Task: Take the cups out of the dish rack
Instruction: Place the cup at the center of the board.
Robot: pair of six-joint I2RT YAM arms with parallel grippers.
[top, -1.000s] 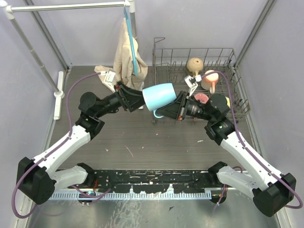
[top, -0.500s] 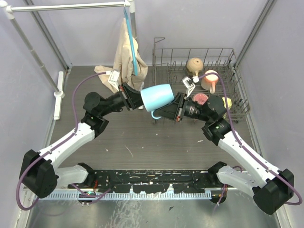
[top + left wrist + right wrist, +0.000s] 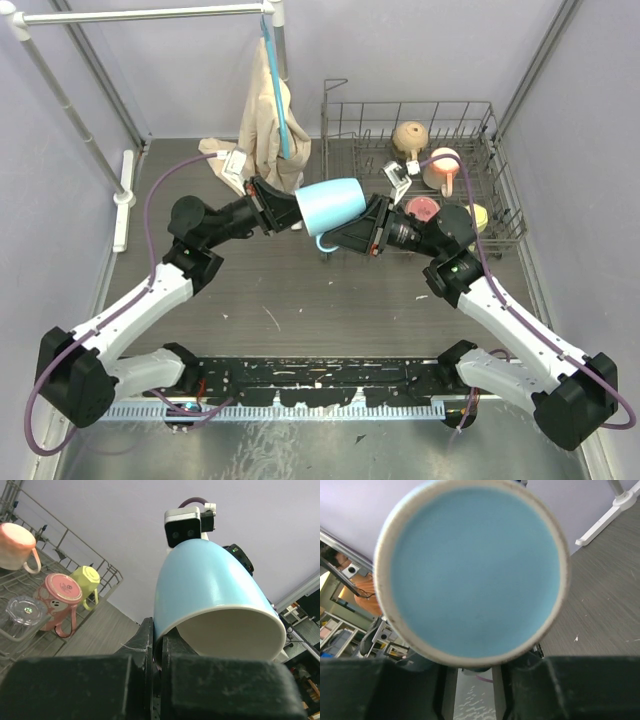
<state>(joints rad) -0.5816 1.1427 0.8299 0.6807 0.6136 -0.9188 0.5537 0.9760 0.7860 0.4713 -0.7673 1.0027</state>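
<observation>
Hanging at the centre of the top view, the light blue ceramic handled mug lies sideways between both arms, just left of the grey wire dish rack. The left gripper pinches its rim wall (one finger inside). The right gripper sits at its base, and I cannot tell whether it is gripping.

Top cam looks down from behind the arm bases over the whole table. Left wrist cam peers close up at the light blue mug rim, right wrist cam's jammed against its base. All three share it.
</observation>
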